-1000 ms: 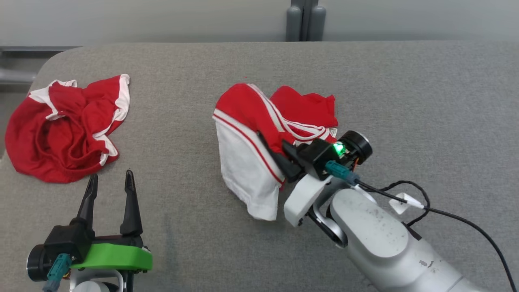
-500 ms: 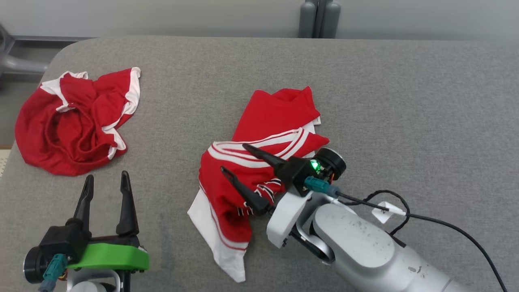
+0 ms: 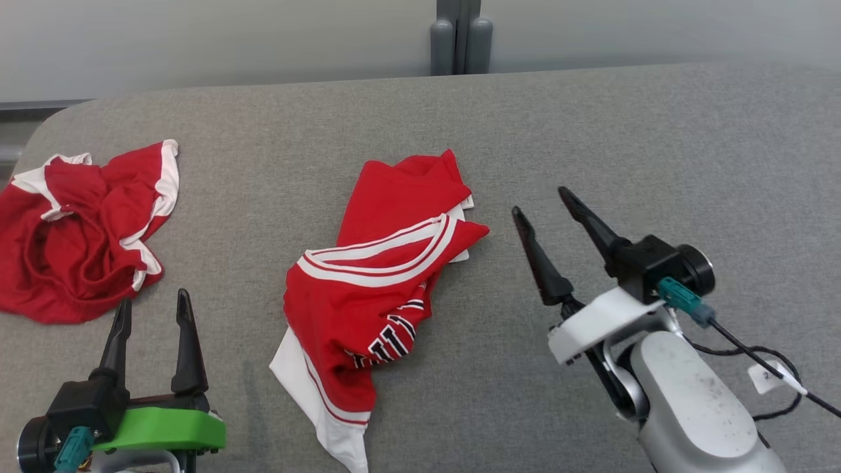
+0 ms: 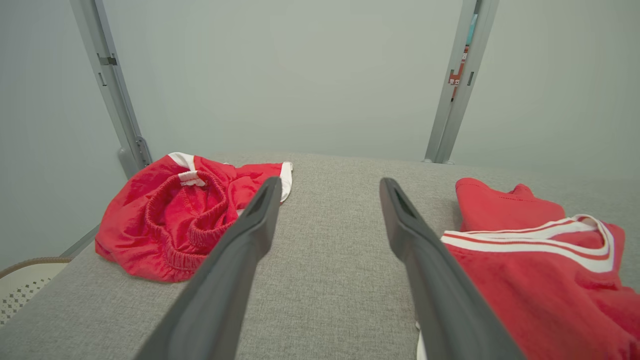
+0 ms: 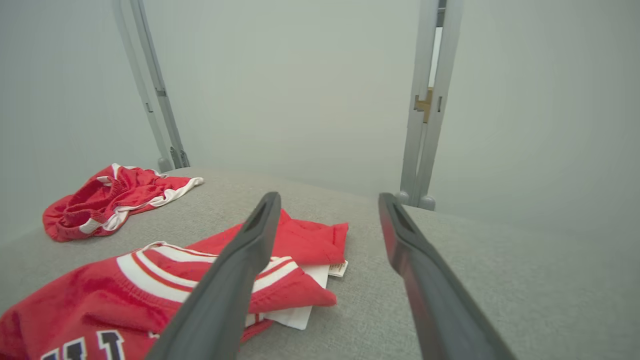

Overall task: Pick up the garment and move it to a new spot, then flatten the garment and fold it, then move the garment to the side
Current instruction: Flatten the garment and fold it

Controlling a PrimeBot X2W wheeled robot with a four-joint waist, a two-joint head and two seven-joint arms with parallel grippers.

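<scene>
The garment (image 3: 381,289) is a red jersey with white trim and dark lettering, lying crumpled at the middle of the grey padded table (image 3: 624,131); nothing touches it. It also appears as the jersey (image 4: 540,260) on the right of the left wrist view and the jersey (image 5: 100,300) at the lower left of the right wrist view. My right gripper (image 3: 539,200) is open and empty, just right of the jersey and apart from it, seen too as the right gripper (image 5: 328,196). My left gripper (image 3: 154,297) is open and empty at the near left, as is the left gripper (image 4: 330,181).
A second red garment with white trim (image 3: 72,243) lies bunched at the table's far left, red shorts (image 4: 175,220), (image 5: 105,200). Grey posts (image 3: 463,39) stand behind the table. A black cable (image 3: 755,355) trails from my right wrist. A pale basket (image 4: 20,285) sits below the left edge.
My right gripper opened, let go of the jersey and drew away to the right. The jersey dropped into a heap at the table's middle. The head camera shifted too.
</scene>
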